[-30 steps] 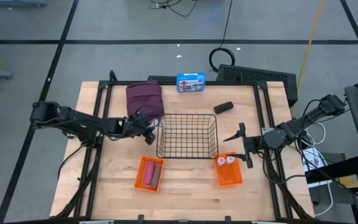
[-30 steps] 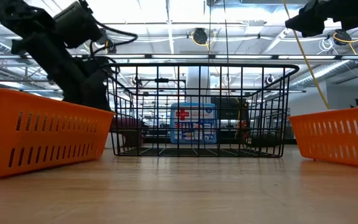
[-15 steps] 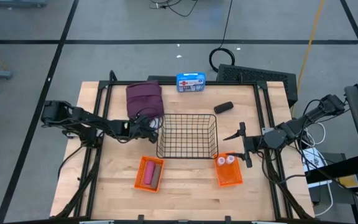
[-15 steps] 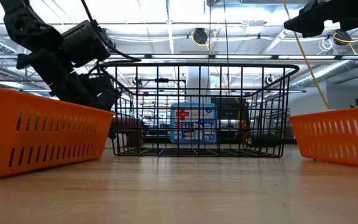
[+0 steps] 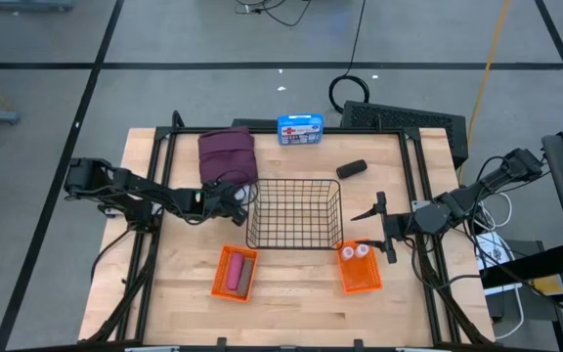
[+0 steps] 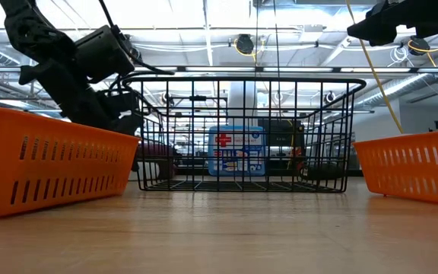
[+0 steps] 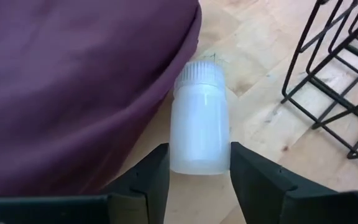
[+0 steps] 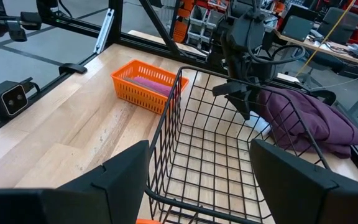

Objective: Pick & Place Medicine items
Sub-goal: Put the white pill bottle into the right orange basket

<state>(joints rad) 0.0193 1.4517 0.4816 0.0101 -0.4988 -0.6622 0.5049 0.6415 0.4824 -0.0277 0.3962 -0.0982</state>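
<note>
My wooden table (image 5: pixel 184 303) carries 1 wire basket (image 5: pixel 294 212), 2 orange bins (image 5: pixel 235 273), a maroon pouch (image 5: pixel 227 153), a white bottle (image 7: pixel 197 124), a blue box (image 5: pixel 300 129).

Bottle (image 7: pixel 199 121) lies between pouch (image 7: pixel 73 81) and, probably near, wire basket (image 7: pixel 340 74).
</note>
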